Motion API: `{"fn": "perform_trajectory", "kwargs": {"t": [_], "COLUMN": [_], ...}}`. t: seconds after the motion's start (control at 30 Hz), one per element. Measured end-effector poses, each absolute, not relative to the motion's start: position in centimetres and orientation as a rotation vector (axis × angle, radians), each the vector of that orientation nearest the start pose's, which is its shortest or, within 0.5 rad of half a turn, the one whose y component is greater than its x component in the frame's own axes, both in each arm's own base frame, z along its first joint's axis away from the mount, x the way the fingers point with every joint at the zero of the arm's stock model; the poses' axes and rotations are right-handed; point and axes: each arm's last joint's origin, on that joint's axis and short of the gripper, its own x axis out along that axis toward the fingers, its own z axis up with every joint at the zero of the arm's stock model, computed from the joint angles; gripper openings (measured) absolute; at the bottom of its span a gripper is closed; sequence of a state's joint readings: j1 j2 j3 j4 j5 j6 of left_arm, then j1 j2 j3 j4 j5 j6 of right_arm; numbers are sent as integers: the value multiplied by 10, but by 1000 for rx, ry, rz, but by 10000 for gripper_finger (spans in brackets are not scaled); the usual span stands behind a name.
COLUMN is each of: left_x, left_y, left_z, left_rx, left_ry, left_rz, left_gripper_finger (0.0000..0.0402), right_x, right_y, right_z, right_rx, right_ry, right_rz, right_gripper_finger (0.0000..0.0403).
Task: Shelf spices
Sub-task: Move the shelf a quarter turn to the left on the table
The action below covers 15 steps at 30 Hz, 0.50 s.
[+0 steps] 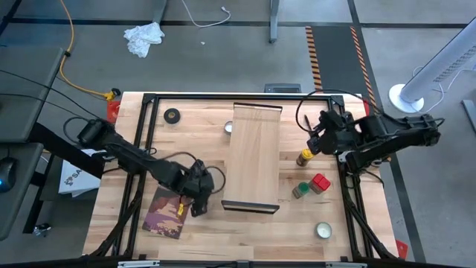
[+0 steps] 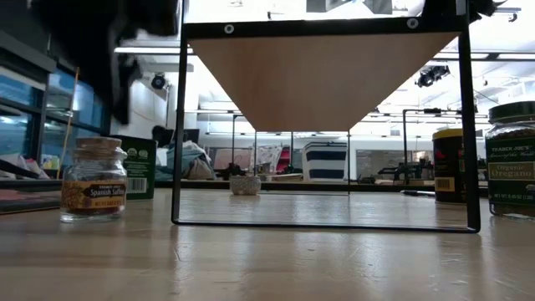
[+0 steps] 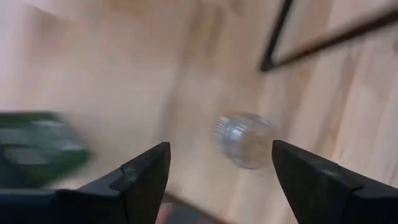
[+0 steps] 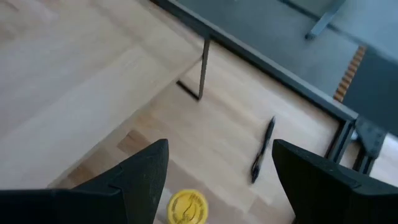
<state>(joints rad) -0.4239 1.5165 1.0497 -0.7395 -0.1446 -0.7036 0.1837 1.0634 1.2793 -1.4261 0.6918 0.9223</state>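
The shelf [image 1: 253,156], a light-wood board on thin black legs, stands mid-table. A tiny clear jar [image 2: 94,180] with a pale lid stands upright on the table near the shelf's front left leg. My left gripper [image 3: 221,149] hangs open above that jar [image 3: 245,140], clear of it. My right gripper [image 1: 321,140] is open, high above the yellow-lidded jar [image 1: 305,157], whose lid [image 4: 186,206] shows between its fingers. The green-lidded jar [image 1: 300,190] and the red-topped one [image 1: 320,183] stand right of the shelf.
A flat dark-red packet [image 1: 167,212] lies left of my left gripper, with a green box [image 2: 138,167] near the tiny jar. A black tape roll [image 1: 172,115] sits far left, a round pale tin [image 1: 323,231] near right, a pen [image 4: 262,149] far right.
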Motion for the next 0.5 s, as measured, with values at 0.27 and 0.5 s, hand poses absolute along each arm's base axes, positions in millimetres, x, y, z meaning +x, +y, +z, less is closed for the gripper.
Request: {"fn": "perform_trajectory", "kwargs": {"t": [0.27, 0.5], "left_x": [234, 247], "left_y": [-76, -82], "left_z": [295, 339], "left_rx": [-312, -420], "left_ry": [824, 657], "left_rz": [444, 375], "left_gripper_finger": [267, 62], "right_x": [154, 178], "right_y": [-22, -75], "right_z": [389, 373], "right_rx": [345, 426], "right_ry": [685, 741], "right_rz": [-933, -824], "right_gripper_finger": [216, 17]}}
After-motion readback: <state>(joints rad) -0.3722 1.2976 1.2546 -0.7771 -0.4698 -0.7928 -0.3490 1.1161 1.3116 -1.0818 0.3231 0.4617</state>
